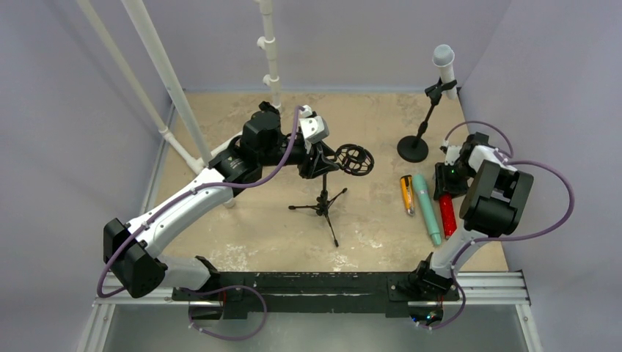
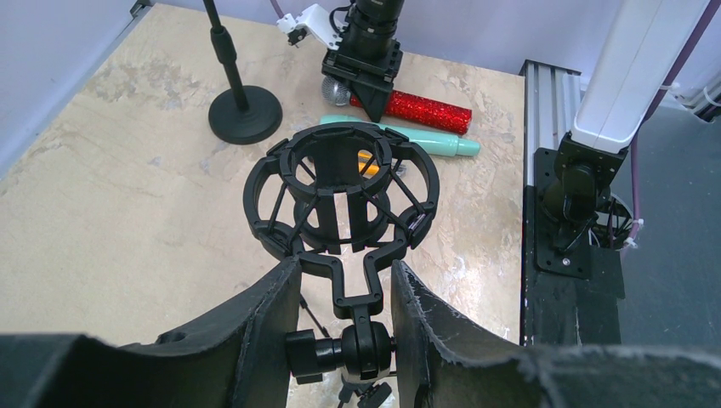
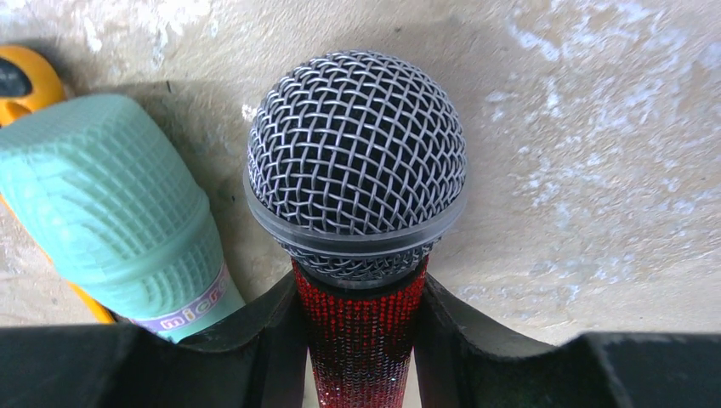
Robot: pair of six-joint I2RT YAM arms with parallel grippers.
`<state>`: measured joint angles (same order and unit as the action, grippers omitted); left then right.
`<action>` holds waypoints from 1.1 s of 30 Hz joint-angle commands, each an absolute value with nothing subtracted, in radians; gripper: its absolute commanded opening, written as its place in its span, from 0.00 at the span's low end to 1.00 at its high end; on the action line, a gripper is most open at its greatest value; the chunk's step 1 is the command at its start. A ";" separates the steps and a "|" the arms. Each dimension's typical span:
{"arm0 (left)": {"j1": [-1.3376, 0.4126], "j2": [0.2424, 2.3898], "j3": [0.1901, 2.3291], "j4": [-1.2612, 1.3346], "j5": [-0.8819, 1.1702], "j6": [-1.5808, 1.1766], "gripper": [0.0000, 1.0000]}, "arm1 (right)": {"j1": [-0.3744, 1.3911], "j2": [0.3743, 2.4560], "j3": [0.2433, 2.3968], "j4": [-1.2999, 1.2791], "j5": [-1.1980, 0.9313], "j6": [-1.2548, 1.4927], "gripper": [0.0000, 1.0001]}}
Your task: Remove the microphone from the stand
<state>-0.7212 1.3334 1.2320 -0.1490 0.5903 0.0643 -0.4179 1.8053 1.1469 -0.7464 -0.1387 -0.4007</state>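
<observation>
Red microphone (image 3: 361, 340): glittery red body, silver wire-mesh head. Shock mount (image 2: 340, 133): matt black plastic. Table (image 2: 110, 212): mottled, scuffed beige.

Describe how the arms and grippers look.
The left arm and right arm have white links, black joint housings and looping purple cables. The left gripper and right gripper are black, tapering to rough edges.

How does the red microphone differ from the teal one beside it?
The red microphone has a glittery handle and a silver mesh head; the teal microphone has a ribbed teal head. The right gripper clasps the red one; the teal one lies free. Both lie side by side on the table, heads pointing the same way.
</observation>
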 commanded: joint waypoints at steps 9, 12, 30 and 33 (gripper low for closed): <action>-0.712 1.342 1.223 -0.221 0.552 0.122 0.00 | -0.375 1.830 1.187 -0.670 -0.118 -0.354 0.54; -0.712 1.338 1.221 -0.219 0.552 0.121 0.00 | -0.374 1.810 1.188 -0.678 -0.118 -0.355 0.61; -0.711 1.314 1.210 -0.211 0.546 0.119 0.00 | -0.376 1.495 1.302 -0.850 -0.195 -0.360 0.80; -0.710 1.311 1.214 -0.208 0.547 0.114 0.00 | -0.374 1.375 1.294 -0.882 -0.309 -0.383 0.81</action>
<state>-0.7212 1.3277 1.2316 -0.1535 0.5896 0.0643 -0.3756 1.5078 1.2682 -0.8047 -0.1680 -0.3607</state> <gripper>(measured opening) 0.393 0.805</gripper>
